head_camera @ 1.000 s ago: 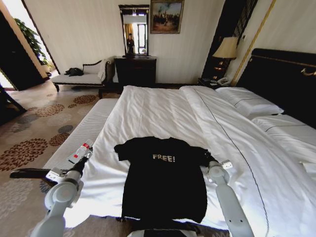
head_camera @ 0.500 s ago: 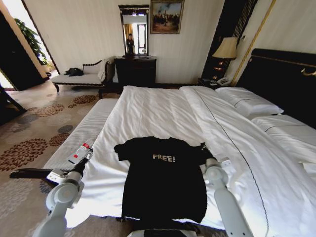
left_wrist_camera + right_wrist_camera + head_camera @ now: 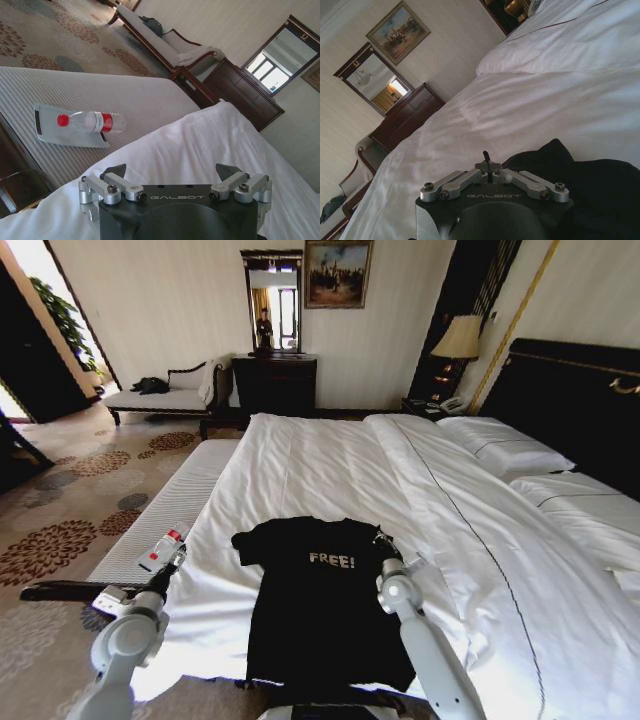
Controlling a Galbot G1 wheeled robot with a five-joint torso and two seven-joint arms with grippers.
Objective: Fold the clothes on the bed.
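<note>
The black cotton T-shirt's (image 3: 330,600) sleeve edge is being pinched by the right gripper (image 3: 487,161) on the white duvet (image 3: 330,465), the left gripper (image 3: 172,174) being held spread beside the bed (image 3: 560,570).

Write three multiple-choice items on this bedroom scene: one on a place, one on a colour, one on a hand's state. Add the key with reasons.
1. Where does the water bottle lie?
A. on a grey tray on the striped bench
B. on a pillow
C. on the carpet

2. What colour is the FREE! T-shirt?
A. white
B. black
C. red

3. How is the left hand?
A. shut on the T-shirt
B. open over the white duvet
C. shut on the bottle

Key: 1 A, the tray sits beneath it; 2 B, black cloth, white letters; 3 B, its fingers stand apart, empty.
</note>
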